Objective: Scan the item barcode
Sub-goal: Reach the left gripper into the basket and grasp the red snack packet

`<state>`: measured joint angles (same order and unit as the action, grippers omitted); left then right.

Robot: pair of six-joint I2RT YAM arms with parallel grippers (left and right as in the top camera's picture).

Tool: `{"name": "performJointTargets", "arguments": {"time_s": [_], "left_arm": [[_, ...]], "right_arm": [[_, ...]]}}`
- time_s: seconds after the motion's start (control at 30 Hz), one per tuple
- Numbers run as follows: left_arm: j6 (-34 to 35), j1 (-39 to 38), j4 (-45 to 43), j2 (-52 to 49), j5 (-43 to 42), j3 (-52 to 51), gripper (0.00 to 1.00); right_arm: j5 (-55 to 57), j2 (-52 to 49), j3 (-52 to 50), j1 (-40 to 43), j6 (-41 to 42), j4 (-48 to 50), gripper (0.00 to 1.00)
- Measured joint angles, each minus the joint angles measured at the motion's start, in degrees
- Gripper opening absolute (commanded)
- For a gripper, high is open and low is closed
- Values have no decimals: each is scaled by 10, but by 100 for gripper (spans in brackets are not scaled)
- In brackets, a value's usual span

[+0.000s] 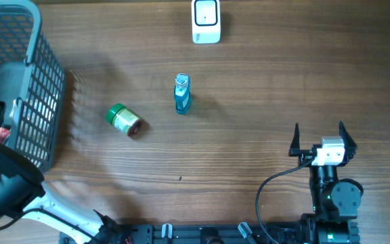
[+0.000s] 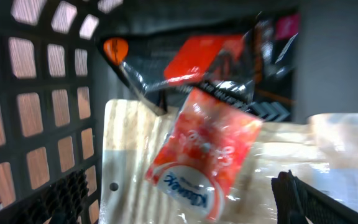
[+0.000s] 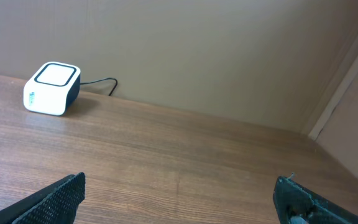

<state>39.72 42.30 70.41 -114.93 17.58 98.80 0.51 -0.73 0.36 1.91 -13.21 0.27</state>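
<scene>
Tissue pack (image 2: 204, 155), long axis diagonal, lies just ahead of wide, empty left hand (image 2: 185, 208) inside basket (image 2: 36, 93).

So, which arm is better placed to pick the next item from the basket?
Left. The left gripper, open, hangs inside the basket over the red tissue pack; the right gripper is open, far from the basket.
</scene>
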Motion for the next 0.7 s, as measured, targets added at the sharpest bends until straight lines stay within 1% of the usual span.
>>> {"name": "performJointTargets", "arguments": {"time_s": [0.07, 0.17, 0.23, 0.33, 0.47, 0.53, 0.57, 0.6, 0.7], "left_arm": [[0, 0, -20, 0, 1, -21, 100], [-1, 0, -63, 0, 1, -55, 100], [-16, 0, -91, 0, -4, -73, 100], [-52, 0, -135, 0, -34, -98, 100], [-78, 0, -153, 0, -60, -104, 100], [-80, 0, -159, 0, -64, -108, 90], [-83, 0, -163, 0, -66, -115, 80], [-87, 0, -164, 0, -66, -119, 74], [-91, 0, -162, 0, -68, -120, 65]], "right_arm": [[0, 0, 0, 0, 0, 0, 100], [0, 0, 0, 0, 0, 0, 100], [0, 0, 0, 0, 0, 0, 100], [0, 0, 0, 0, 0, 0, 100], [0, 0, 0, 0, 0, 0, 99], [0, 0, 0, 0, 0, 0, 100], [0, 0, 0, 0, 0, 0, 100], [0, 0, 0, 0, 0, 0, 100], [0, 0, 0, 0, 0, 0, 100]]}}
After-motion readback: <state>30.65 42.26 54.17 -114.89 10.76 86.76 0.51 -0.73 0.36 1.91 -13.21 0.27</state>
